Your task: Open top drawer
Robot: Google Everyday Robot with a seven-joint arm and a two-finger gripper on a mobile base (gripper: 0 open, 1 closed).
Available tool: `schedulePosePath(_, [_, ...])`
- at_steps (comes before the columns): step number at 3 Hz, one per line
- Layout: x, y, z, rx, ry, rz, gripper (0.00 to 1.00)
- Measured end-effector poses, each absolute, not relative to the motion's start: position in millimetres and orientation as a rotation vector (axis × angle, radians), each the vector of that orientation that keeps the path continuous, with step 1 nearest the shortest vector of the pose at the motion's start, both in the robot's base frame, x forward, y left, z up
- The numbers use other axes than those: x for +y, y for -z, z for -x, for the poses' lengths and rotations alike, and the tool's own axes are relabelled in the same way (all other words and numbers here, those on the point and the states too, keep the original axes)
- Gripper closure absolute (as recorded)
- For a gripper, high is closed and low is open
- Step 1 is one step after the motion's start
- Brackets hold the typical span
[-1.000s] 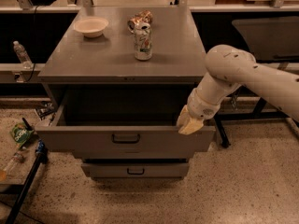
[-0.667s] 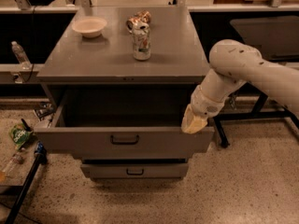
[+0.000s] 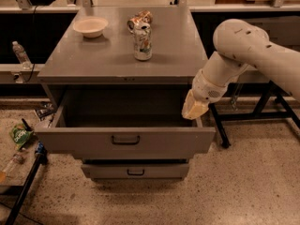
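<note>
The top drawer [image 3: 125, 142] of the grey metal cabinet stands pulled far out, its wide flat front towards me with a small dark handle [image 3: 125, 139] at its centre. Its inside looks dark and bare. My gripper [image 3: 193, 110] hangs at the end of the white arm [image 3: 243, 50], over the drawer's right front corner, just above the right side wall. It holds nothing that I can see.
A lower drawer [image 3: 136, 171] below sticks out a little. On the cabinet top [image 3: 84, 60] stand a white bowl [image 3: 90, 26] and two cans [image 3: 142, 41]. A black table frame [image 3: 262, 102] stands at right. A bottle [image 3: 21, 55] and litter [image 3: 19, 136] are at left.
My arm and gripper have drifted mostly up, away from the drawer's right side. The drawer stays pulled out.
</note>
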State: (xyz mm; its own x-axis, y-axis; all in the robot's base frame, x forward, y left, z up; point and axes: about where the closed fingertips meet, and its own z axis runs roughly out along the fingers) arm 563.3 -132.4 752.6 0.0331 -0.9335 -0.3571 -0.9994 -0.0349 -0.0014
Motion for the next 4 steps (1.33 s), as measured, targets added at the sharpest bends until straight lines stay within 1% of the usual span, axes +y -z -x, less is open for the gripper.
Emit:
schedulePosePath(1, [-124.1, -741.3, -568.3, 1.968, -0.367, 1.998, 1.00])
schedulePosePath(3, [-75.9, -695.5, -600.4, 1.852, -0.330, 1.908, 1.00])
schedulePosePath(4, [-64.9, -676.4, -607.0, 1.842, -0.331, 1.914, 1.00])
